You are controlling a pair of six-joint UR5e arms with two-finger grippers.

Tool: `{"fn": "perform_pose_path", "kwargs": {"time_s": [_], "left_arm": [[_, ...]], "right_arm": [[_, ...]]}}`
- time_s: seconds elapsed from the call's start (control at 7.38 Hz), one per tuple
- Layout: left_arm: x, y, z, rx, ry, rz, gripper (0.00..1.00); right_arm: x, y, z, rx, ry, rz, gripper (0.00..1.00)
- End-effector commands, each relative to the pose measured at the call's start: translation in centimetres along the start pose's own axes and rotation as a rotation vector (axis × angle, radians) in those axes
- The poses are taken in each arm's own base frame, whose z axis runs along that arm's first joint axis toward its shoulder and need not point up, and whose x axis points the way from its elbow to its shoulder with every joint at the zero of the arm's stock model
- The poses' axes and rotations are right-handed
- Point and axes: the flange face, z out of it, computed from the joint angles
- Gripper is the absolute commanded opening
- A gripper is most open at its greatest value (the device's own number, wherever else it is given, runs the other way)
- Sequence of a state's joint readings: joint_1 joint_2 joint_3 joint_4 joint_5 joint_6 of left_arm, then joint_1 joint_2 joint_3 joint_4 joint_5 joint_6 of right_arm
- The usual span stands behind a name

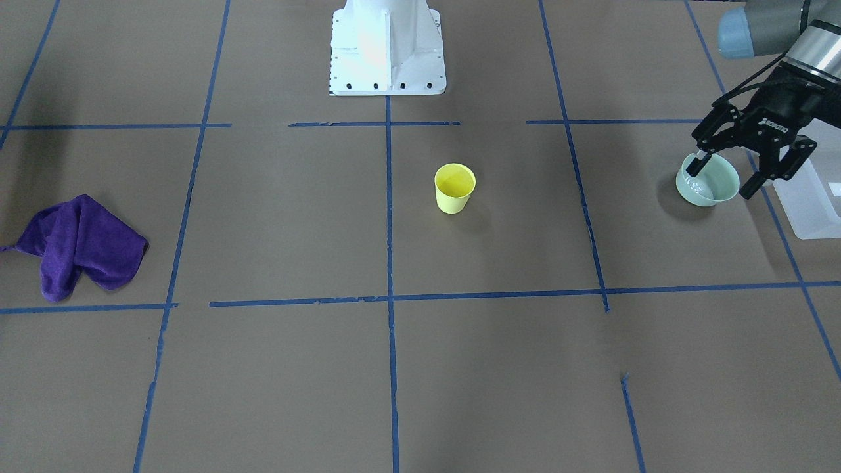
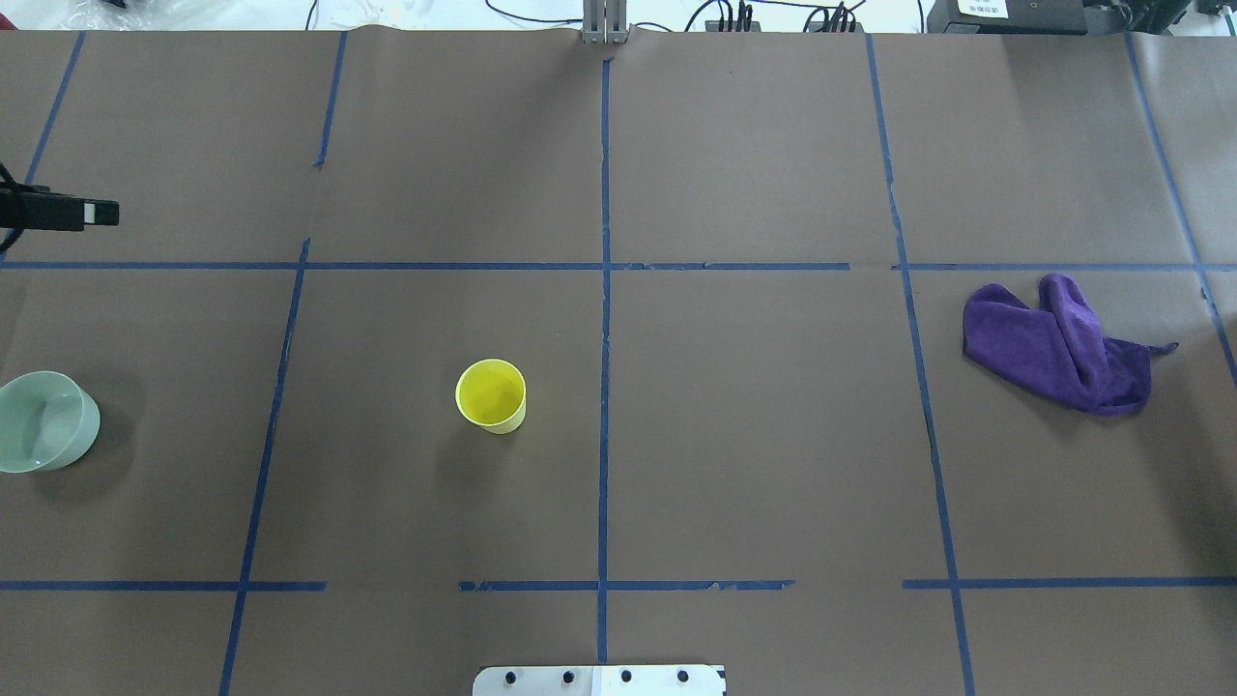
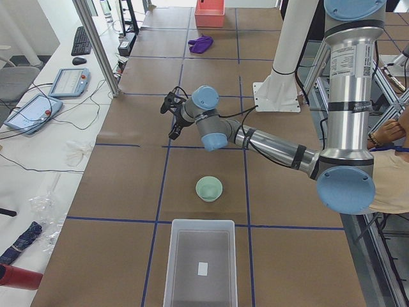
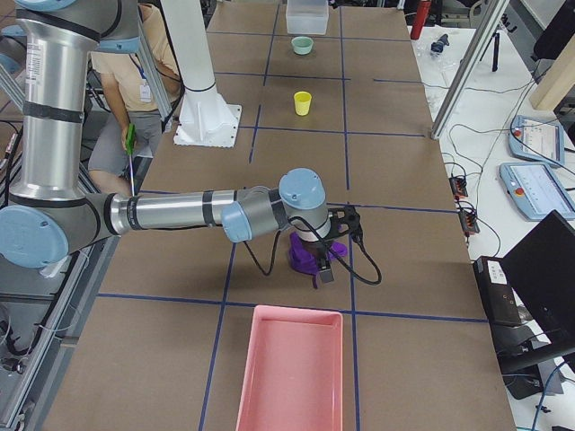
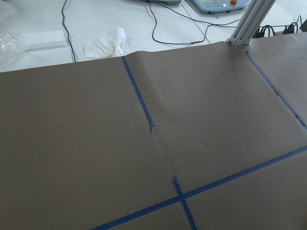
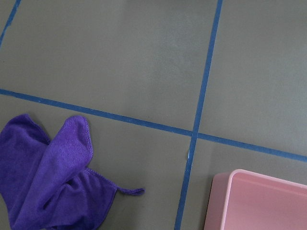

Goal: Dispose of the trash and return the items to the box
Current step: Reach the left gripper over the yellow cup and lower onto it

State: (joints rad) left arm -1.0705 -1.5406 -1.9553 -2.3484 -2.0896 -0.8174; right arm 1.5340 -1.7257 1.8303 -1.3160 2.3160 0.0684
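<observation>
The mint-green bowl (image 1: 716, 190) stands upright on the table beside the frosted box (image 1: 811, 207), apart from it. The bowl also shows in the overhead view (image 2: 43, 422) and the left view (image 3: 209, 188). The yellow cup (image 1: 454, 188) stands upright near the table's middle (image 2: 492, 395). My left gripper (image 1: 721, 182) (image 3: 172, 118) is open and empty; the left view shows it raised and beyond the bowl. My right gripper (image 4: 323, 269) hovers over a purple cloth (image 4: 301, 256); it is open.
The purple cloth (image 2: 1063, 348) lies crumpled on the robot's right side (image 6: 48, 182). A pink bin (image 4: 292, 368) stands at that table end (image 6: 259, 201). The robot's white base (image 1: 387, 46) is at the table's edge. Blue tape lines cross the brown table.
</observation>
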Motion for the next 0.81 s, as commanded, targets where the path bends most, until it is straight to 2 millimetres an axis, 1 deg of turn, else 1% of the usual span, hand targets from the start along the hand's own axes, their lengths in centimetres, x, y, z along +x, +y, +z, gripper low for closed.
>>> {"fn": "perform_pose_path", "kwargs": {"time_s": [0.0,0.14,0.27,0.41,0.54,0.68], "left_arm": [[8.4,-0.7,2.2,-0.067,-0.050,-0.101,1.00],[12.9,-0.2,5.0,-0.070,-0.063,-0.163,1.00],[18.6,0.4,7.9,-0.081,-0.080,-0.262,1.00],[23.0,1.4,10.1,-0.091,-0.099,-0.323,1.00],[26.3,2.4,13.1,-0.103,-0.124,-0.356,0.99],[27.7,4.1,15.4,-0.101,-0.152,-0.381,0.96]], "right_arm": [[0.1,0.2,0.1,-0.004,-0.002,0.004,1.00],[0.1,0.1,0.1,-0.004,0.000,0.004,1.00],[0.2,0.2,0.2,-0.005,0.000,0.005,1.00],[0.2,0.2,0.2,-0.005,0.000,0.005,1.00],[0.2,0.2,0.2,-0.005,0.000,0.005,1.00],[0.2,0.2,0.3,-0.006,0.000,0.006,1.00]]}}
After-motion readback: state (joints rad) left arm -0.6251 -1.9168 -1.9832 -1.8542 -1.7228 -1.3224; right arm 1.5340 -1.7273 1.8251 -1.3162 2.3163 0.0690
